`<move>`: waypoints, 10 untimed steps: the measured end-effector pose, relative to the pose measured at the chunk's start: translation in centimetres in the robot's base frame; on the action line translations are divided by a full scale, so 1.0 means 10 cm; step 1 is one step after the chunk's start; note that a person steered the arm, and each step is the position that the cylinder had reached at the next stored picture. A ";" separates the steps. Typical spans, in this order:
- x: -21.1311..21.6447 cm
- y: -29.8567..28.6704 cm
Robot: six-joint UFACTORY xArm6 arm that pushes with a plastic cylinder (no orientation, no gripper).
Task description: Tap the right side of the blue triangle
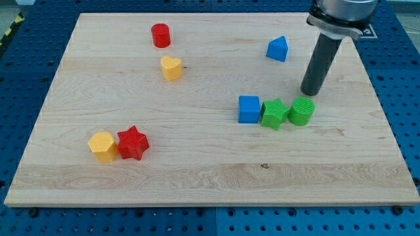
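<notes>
My tip (311,92), with no pincer to report, sits just beyond the green cylinder (302,111); heading toward the blue triangle (278,49) carelessly could shove rather than tap.

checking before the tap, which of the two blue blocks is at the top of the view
The blue triangle, alone near the view's top. The blue cube sits lower, touching the green star. My tip is between them, rightward.
</notes>
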State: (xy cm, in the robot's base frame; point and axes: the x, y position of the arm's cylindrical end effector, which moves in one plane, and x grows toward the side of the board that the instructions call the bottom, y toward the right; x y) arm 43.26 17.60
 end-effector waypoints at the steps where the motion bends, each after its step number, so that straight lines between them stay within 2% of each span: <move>1: 0.13 0.00; 5: 0.28 -0.01; 6: 0.11 0.35; 7: -0.30 0.49; 9: -1.04 0.48; 10: -1.21 0.28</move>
State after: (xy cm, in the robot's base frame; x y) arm 31.13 20.43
